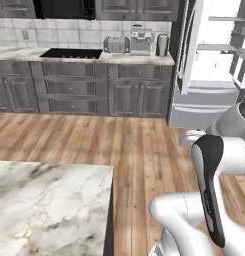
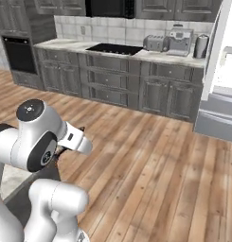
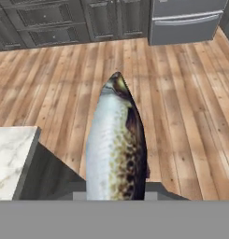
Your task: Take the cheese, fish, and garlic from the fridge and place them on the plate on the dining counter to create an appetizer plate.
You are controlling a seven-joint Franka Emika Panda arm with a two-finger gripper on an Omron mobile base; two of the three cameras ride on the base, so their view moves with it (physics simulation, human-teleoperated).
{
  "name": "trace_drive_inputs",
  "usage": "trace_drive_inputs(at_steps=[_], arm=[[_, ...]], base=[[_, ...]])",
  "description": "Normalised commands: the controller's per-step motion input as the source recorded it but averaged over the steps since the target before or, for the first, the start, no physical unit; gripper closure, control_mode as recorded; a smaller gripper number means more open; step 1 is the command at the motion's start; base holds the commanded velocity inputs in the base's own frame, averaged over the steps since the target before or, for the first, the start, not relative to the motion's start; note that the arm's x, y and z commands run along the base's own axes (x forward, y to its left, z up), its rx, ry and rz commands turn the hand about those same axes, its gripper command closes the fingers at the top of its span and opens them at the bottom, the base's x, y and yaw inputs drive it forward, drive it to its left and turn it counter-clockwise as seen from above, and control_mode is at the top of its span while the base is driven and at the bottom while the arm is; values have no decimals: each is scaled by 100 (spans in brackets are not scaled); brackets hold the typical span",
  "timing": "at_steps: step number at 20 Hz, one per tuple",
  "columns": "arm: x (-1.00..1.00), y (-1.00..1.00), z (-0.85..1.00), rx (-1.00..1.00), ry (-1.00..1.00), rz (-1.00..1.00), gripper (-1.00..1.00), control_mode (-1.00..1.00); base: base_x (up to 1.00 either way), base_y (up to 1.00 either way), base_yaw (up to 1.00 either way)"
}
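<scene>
Wide brown wood-plank floor point(image 1: 139, 150) lies open between the far grey cabinets point(image 1: 84, 90) and the near white marble dining counter point(image 1: 49, 210), whose corner edge sits left. The tall white-grey fridge point(image 1: 209, 65) stands open, far right. The gripper point(image 3: 115, 193) clasps the slim speckled grey fish point(image 3: 116, 144) above the floor, just right of the counter edge.

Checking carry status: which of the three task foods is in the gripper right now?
The fish: silvery belly, dark speckled back, sticking out from the shut gripper over the wood floor. It is no yellow wedge or garlic bulb.

base cams: behind my arm, facing wall counter point(image 1: 84, 56) and fridge point(image 1: 209, 65), both shared | hand cam: close, down at wood floor point(image 3: 190, 116)
</scene>
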Motion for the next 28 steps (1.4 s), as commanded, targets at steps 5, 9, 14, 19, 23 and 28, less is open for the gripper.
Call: trace_drive_inputs(at_steps=[5,9,14,19,23,28], arm=[[0,0,0,0,0,0,100,100],[0,0,0,0,0,0,100,100],[0,0,0,0,0,0,100,100],[0,0,0,0,0,0,100,100],[0,0,0,0,0,0,100,100],[0,0,0,0,0,0,100,100]], base=[[-100,63,10],[-100,16,0],[-100,5,0],[-100,13,0],[-100,21,0],[-100,32,0]])
